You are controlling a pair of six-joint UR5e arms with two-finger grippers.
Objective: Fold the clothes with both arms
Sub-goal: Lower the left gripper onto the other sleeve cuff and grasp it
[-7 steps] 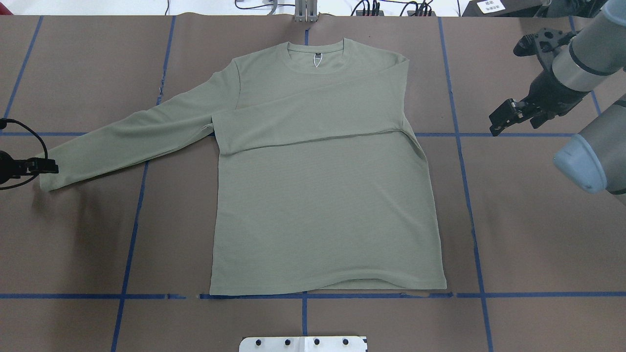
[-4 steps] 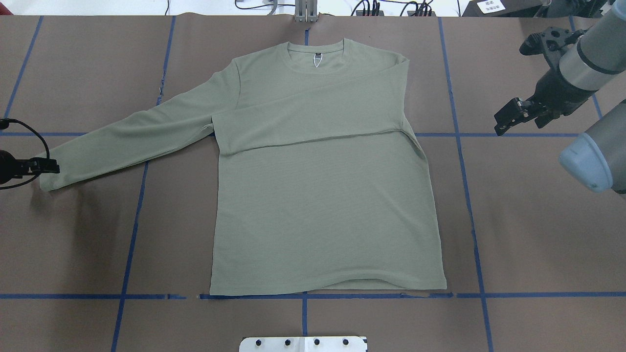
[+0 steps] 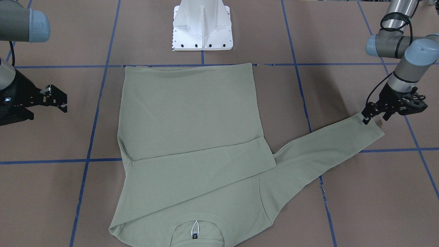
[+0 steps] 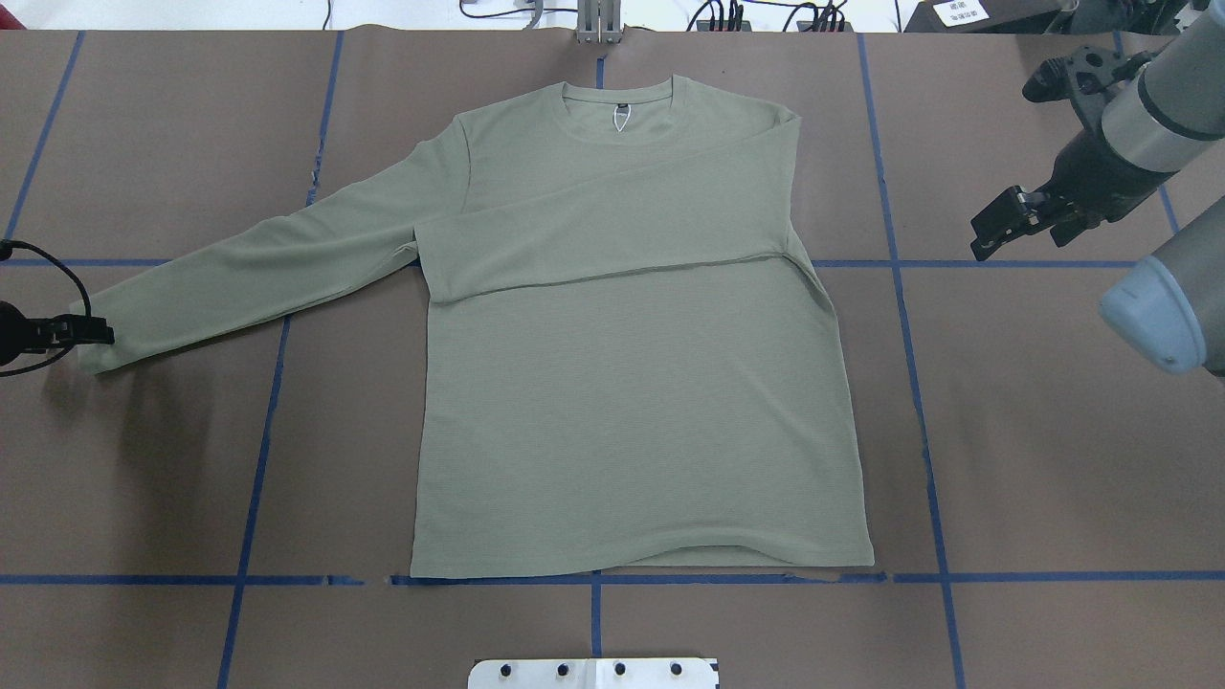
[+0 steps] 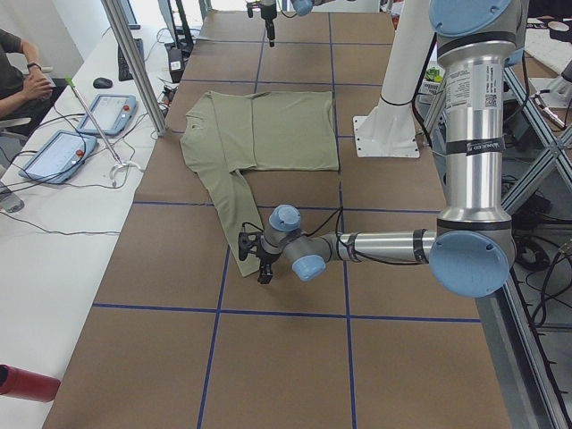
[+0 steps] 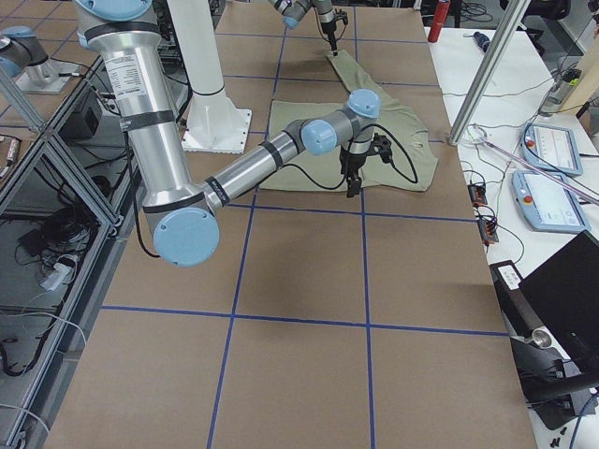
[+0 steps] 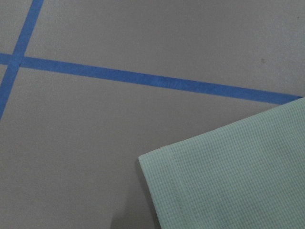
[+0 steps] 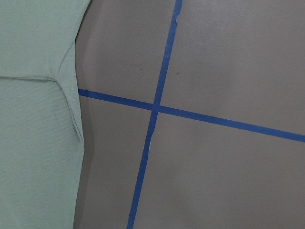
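The pale green long-sleeved shirt (image 4: 632, 383) lies flat, face up, with its collar toward the far edge. One sleeve (image 4: 612, 230) is folded across the chest. The other sleeve (image 4: 258, 277) stretches out to the left, and its cuff (image 7: 228, 176) rests flat on the table. My left gripper (image 4: 96, 332) points down at that cuff; in the front view its fingers (image 3: 365, 117) stand apart, so it looks open. My right gripper (image 4: 991, 230) hangs open and empty above bare table to the right of the shirt, whose side edge (image 8: 33, 119) shows in the right wrist view.
The brown table top carries a grid of blue tape lines (image 4: 909, 316). The white pedestal base (image 3: 202, 27) stands at the robot's side, just beyond the shirt's hem. A side bench holds tablets (image 5: 63, 152), and a seated person's hands rest in their lap beside it.
The right arm has barely moved, gripper still open. The left gripper has shifted slightly at the cuff. The shirt has not moved.
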